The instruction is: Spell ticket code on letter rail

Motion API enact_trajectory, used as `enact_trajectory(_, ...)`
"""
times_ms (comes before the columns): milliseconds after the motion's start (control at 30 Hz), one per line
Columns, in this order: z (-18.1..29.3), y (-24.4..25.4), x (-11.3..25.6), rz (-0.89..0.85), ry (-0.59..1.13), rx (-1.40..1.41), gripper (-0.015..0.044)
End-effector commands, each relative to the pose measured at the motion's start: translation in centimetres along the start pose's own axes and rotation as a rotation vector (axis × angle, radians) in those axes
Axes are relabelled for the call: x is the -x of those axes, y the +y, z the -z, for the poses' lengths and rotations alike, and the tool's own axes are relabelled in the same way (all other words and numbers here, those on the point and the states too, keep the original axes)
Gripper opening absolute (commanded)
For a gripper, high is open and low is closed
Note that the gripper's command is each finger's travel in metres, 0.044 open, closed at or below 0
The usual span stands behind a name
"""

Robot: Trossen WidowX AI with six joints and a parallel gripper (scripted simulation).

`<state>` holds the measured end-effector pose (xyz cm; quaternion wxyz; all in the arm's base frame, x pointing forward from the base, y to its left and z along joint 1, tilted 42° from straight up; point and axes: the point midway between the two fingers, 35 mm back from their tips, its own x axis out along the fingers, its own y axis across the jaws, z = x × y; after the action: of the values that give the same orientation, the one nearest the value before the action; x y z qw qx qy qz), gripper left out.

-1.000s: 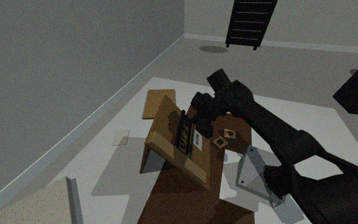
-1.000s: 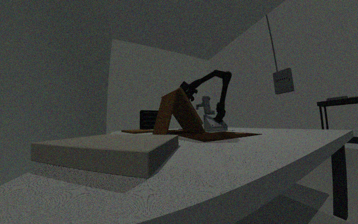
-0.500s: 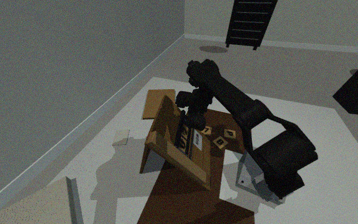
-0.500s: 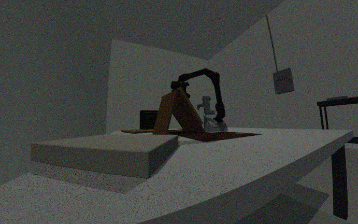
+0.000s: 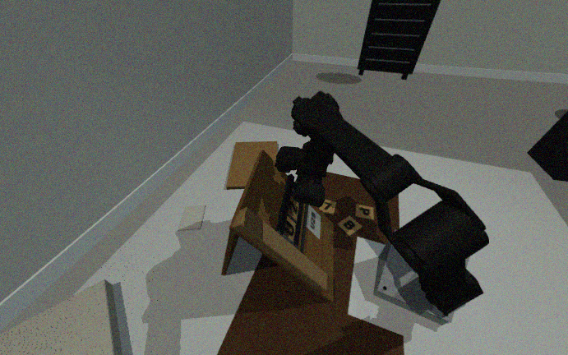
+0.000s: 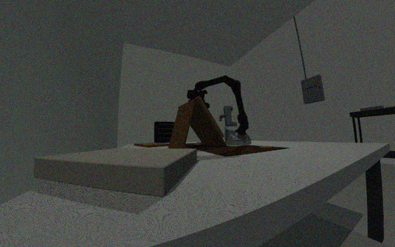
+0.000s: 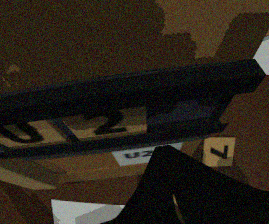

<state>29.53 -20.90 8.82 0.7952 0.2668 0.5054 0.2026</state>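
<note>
The letter rail runs across the sloped wooden board. It holds a U tile and, to its right, a 2 tile, with a narrow dark strip between them. The rail right of the 2 is empty. The ticket starts with U and what looks like 2; its last character is unclear. A tile looking like 7, a B tile and a P tile lie loose. My gripper is shut and empty near the rail.
The loose tiles lie on the brown surface beside the board. A grey fixture stands near the arm's base. A wooden slab lies behind the board, and a thick pale block lies toward the near left.
</note>
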Motion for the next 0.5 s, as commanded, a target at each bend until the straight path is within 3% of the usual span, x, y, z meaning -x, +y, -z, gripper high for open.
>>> enact_trajectory(0, -0.13, -0.14, -0.24, 0.002, 0.006, -0.001, 0.0)
enact_trajectory(467, -0.55, -0.26, -0.82, 0.002, 0.005, -0.001, 0.0)
